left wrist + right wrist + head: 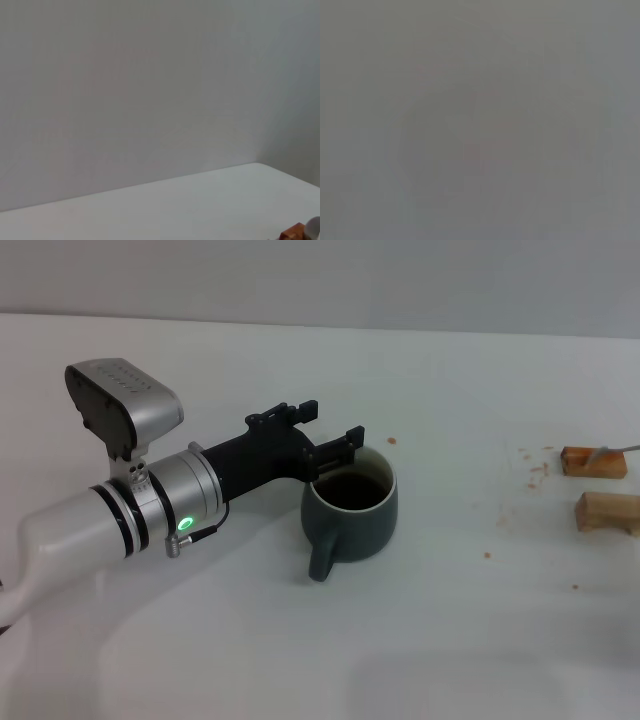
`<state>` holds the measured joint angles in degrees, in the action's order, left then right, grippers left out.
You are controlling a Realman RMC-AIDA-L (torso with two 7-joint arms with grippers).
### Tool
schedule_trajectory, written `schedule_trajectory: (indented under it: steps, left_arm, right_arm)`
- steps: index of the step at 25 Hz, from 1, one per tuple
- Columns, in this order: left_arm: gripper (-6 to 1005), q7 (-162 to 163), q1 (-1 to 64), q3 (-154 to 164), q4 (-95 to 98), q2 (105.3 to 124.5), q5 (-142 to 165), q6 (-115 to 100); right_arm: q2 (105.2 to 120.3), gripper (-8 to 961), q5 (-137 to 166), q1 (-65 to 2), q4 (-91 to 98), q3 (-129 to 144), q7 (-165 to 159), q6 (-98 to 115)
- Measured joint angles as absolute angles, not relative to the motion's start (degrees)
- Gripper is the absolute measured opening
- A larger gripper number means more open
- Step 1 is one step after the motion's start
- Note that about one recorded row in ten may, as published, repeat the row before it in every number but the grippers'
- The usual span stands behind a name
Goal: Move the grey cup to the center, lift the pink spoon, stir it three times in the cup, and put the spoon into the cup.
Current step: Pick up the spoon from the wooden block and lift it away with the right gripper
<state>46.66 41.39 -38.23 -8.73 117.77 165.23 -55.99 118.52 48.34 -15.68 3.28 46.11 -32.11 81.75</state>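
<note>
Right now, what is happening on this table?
The left gripper is at the far rim of the grey cup, with its fingers spread open and the cup not clamped. The cup stands upright on the white table with dark liquid inside. Two wooden blocks lie off to the right. The right arm is not seen.

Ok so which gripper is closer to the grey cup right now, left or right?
Left. The left gripper is right at the grey cup, its fingers by the far-left rim. The right gripper does not show in the head view, so its position cannot be told.
</note>
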Motion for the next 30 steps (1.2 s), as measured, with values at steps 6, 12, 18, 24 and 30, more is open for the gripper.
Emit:
schedule_trajectory:
  steps: [6, 12, 18, 24, 30]
  left_arm:
    - [794, 46.7, 41.4, -38.2, -8.5, 117.81, 165.2, -56.0]
    - [793, 46.7, 41.0, -38.2, -8.7, 117.85, 165.2, -56.0]
    - [794, 46.7, 40.4, -38.2, -8.7, 117.85, 165.2, -56.0]
    - [793, 46.7, 40.2, -38.3, -8.7, 117.78, 165.2, -56.0]
    - [792, 46.7, 40.0, -38.4, -8.7, 117.76, 165.2, -56.2]
  right_arm:
    - [118.40, 132, 50.8, -15.9, 8.3, 47.9, -37.0, 81.3]
    - [118.35, 117, 54.4, -16.2, 12.6, 47.8, -41.3, 81.3]
    - [118.30, 103, 54.8, -16.6, 12.9, 47.8, -41.7, 80.5]
    - [117.62, 103, 55.6, -17.5, 13.1, 47.8, -44.2, 80.4]
    - [115.91, 103, 58.4, -19.1, 14.3, 47.7, -49.7, 80.7]
